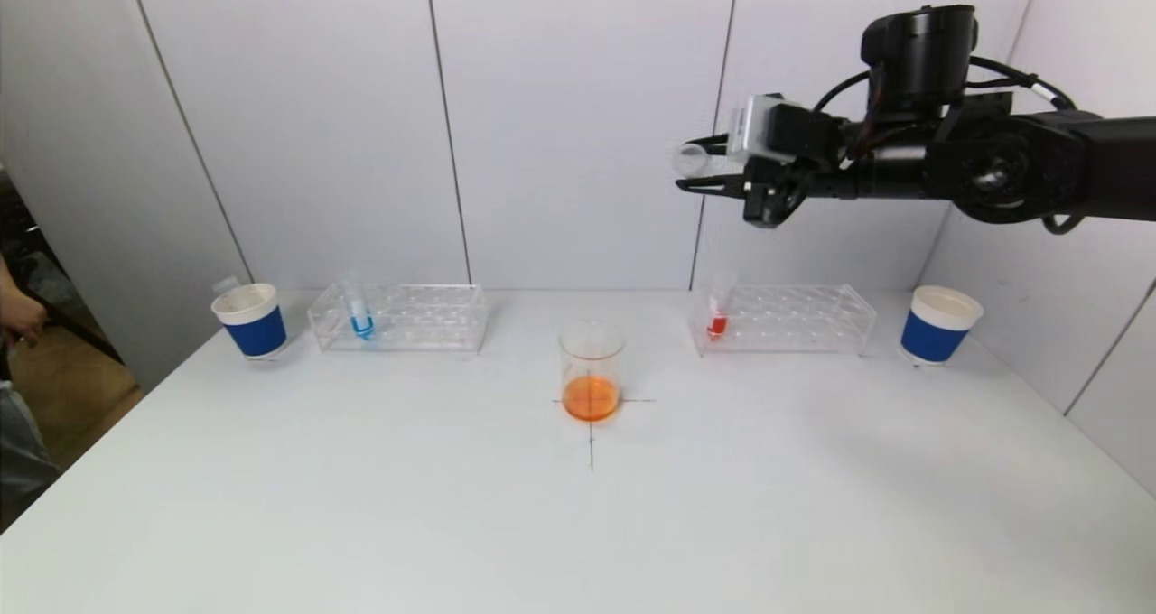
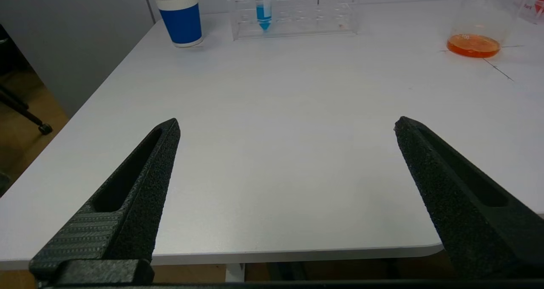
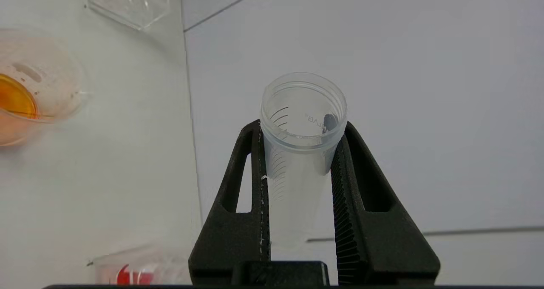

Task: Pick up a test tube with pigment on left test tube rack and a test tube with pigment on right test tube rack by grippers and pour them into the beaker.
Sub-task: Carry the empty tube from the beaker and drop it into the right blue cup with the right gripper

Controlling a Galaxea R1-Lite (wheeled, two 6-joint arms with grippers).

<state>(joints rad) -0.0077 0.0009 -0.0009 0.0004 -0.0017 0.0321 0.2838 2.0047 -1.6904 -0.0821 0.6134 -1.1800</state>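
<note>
The tabletop [image 1: 361, 506] is white and smooth, with a thin black cross drawn on it. Pale grey wall panels [image 1: 578, 117] stand behind it and on the right side. At the far left edge there is brown floor and a bit of a person [image 1: 16, 316].

The beaker [image 1: 591, 370] stands on the cross in the middle of the tabletop. It has orange liquid at the bottom. To its left, near the back, is the left rack [image 1: 402, 318], clear and see-through, with a blue tube [image 1: 359, 311] standing upright in it. A blue and white paper cup [image 1: 251, 320] stands just beside that rack, on the outer side. To the right of the beaker is the right rack [image 1: 786, 318], with a red tube [image 1: 718, 311] standing in its end nearest the beaker. Another paper cup [image 1: 939, 325] stands near that rack's outer end.

The right gripper [image 1: 700, 170] is high in the air, above the right rack and well above the tabletop. Its jaws are squeezed on an empty clear tube [image 3: 299, 144], one jaw on each side. The tube lies sideways between the jaws, with its open mouth sticking out past the tips. The tube is up and to the right of the beaker, not over it.

The left gripper [image 2: 287, 125] sits low near the front edge of the tabletop. Its jaws are spread wide apart with nothing between them.
</note>
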